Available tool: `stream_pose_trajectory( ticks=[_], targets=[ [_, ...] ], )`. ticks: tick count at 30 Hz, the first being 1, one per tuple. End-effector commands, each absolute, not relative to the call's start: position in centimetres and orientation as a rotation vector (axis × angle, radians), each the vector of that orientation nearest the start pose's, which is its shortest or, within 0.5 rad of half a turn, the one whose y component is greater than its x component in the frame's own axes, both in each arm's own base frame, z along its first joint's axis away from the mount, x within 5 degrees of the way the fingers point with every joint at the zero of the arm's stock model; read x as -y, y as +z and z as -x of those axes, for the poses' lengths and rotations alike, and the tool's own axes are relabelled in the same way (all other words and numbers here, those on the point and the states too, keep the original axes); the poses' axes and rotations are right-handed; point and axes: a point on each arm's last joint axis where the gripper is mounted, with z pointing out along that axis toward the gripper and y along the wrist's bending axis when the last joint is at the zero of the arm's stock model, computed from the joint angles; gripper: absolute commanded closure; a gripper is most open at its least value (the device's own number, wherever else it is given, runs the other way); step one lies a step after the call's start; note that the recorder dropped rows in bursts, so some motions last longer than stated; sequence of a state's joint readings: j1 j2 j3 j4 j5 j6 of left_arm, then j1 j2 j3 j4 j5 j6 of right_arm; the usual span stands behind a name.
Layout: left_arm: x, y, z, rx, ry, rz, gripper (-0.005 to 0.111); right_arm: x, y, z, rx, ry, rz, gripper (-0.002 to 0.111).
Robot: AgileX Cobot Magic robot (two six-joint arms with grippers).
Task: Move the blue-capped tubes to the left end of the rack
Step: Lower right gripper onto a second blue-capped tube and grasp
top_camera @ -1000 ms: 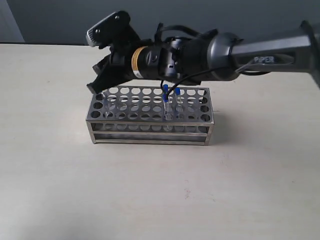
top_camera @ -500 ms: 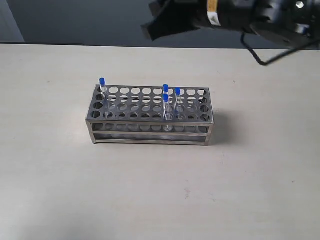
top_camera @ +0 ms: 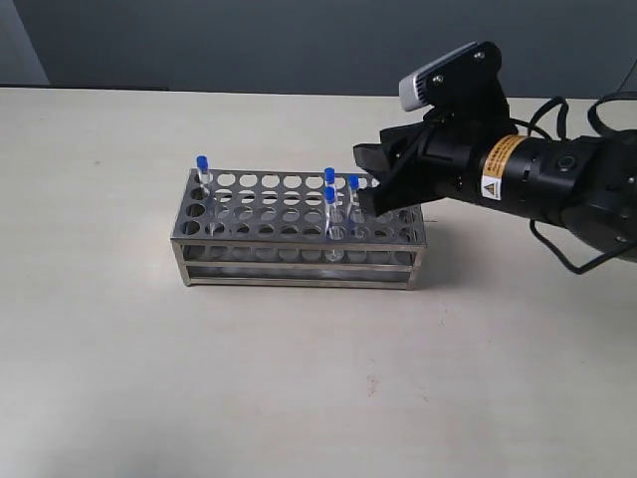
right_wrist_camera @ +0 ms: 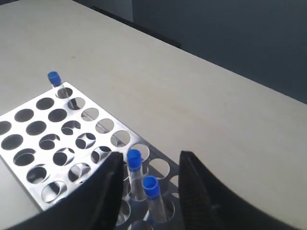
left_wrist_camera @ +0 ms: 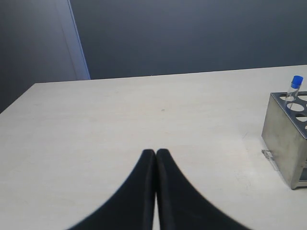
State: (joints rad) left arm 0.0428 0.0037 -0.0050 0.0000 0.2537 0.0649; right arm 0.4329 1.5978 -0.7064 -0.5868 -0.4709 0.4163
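1. rack (top_camera: 299, 261): shiny metal with a perforated top plate, standing on the pale table (top_camera: 119, 378). Its right part lies beneath the right fingers and its left end lies well beyond their tips.
2. right gripper (top_camera: 364, 179): fingers (right_wrist_camera: 108, 187) partly open, holding nothing, poised above the rack.
3. blue-capped tubes, group of three (top_camera: 329, 199): upright in holes just ahead of the right fingertips. The right wrist view shows two of them (right_wrist_camera: 134, 159) between the partly open fingers, with no contact visible.
4. blue-capped tube, single (top_camera: 202, 167): upright in the far corner hole at the left end, well apart from the right fingers.
5. left gripper (left_wrist_camera: 155, 157): fingers pressed together, empty, over bare table. The rack's end wall stands apart from their tips.
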Motion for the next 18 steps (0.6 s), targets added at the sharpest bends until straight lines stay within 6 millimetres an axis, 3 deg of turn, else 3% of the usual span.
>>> stream_pose_trajectory(
  ticks=[1,18],
  targets=[
    [-0.2,19.1,-5.5,-1.724,0.074,-0.019,0.106,-15.6,18.8,-28.2,-1.874,0.474,0.704,0.070],
    [-0.2,19.1,-5.5,-1.724,0.073,-0.021,0.106,-16.4,15.4,-29.2,-1.886,0.549,0.678,0.070]
  ],
)
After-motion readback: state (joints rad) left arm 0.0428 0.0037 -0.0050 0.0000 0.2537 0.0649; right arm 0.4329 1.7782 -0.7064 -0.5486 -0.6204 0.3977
